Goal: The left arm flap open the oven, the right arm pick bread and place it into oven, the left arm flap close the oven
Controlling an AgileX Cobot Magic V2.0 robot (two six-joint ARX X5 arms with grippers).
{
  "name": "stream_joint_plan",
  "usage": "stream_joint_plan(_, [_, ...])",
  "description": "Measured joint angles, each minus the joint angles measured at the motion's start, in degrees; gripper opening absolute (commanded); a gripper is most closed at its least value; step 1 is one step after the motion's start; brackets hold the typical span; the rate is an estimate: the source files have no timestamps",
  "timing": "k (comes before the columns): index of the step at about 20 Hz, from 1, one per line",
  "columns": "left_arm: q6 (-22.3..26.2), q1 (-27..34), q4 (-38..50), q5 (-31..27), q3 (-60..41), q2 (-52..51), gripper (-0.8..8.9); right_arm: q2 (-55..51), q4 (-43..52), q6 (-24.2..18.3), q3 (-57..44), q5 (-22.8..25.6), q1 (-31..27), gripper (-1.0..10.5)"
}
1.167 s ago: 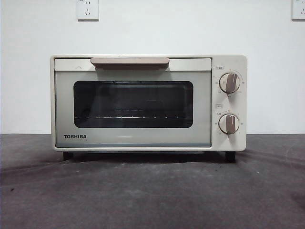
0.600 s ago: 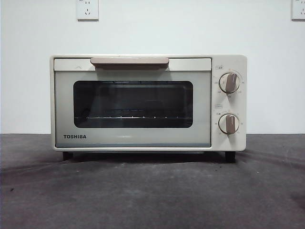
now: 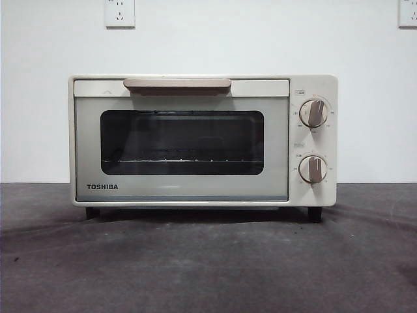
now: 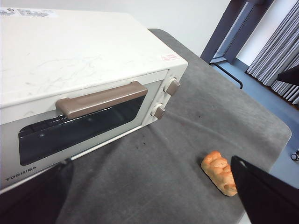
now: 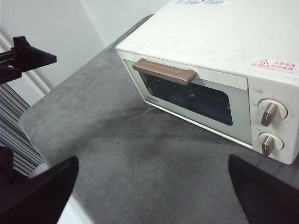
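The cream-white TOSHIBA oven [image 3: 195, 140] stands in the middle of the dark grey cloth with its door shut; it also shows in the left wrist view [image 4: 84, 60] and the right wrist view [image 5: 219, 51]. Its beige bar handle [image 3: 177, 84] runs along the top of the door. The golden-brown bread [image 4: 218, 171] lies on the cloth near the table's edge, on the oven's knob side, and shows only in the left wrist view. My left gripper [image 4: 149, 205] is open and empty, high above the cloth in front of the oven. My right gripper [image 5: 152, 200] is open and empty, also held high.
Two beige knobs [image 3: 314, 113] sit on the oven's right panel. A wire rack [image 3: 182, 160] shows behind the dark glass. The other arm's black tip [image 5: 28, 56] hangs beyond the table's edge. The grey cloth [image 3: 208, 261] stretches in front of the oven.
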Motion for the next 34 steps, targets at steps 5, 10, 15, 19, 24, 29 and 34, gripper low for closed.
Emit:
stream_joint_plan(5, [0.0, 0.0, 0.0, 0.0, 0.0, 0.0, 5.63, 0.1, -2.1, 2.3, 0.0, 0.5, 0.0, 5.2])
stream_joint_plan(10, [0.0, 0.0, 0.0, 0.0, 0.0, 0.0, 5.63, 1.6, -11.6, 2.8, 0.0, 8.5, 0.0, 5.2])
stream_joint_plan(15, [0.0, 0.0, 0.0, 0.0, 0.0, 0.0, 5.63, 4.6, -17.1, 4.0, -2.8, 13.8, 0.0, 5.2])
stream_joint_plan(19, [0.0, 0.0, 0.0, 0.0, 0.0, 0.0, 5.63, 6.9, -17.3, 6.6, -8.6, 16.0, 0.0, 5.2])
stream_joint_plan(24, [0.0, 0.0, 0.0, 0.0, 0.0, 0.0, 5.62, 11.1, -15.0, 13.0, -16.8, 19.2, 0.0, 5.2])
stream_joint_plan(29, [0.0, 0.0, 0.0, 0.0, 0.0, 0.0, 5.62, 17.5, -10.9, 18.7, -17.4, 20.9, 2.3, 5.2])
stream_joint_plan(34, [0.0, 0.0, 0.0, 0.0, 0.0, 0.0, 5.62, 24.4, -7.1, 19.1, -17.4, 28.3, 6.6, 5.2])
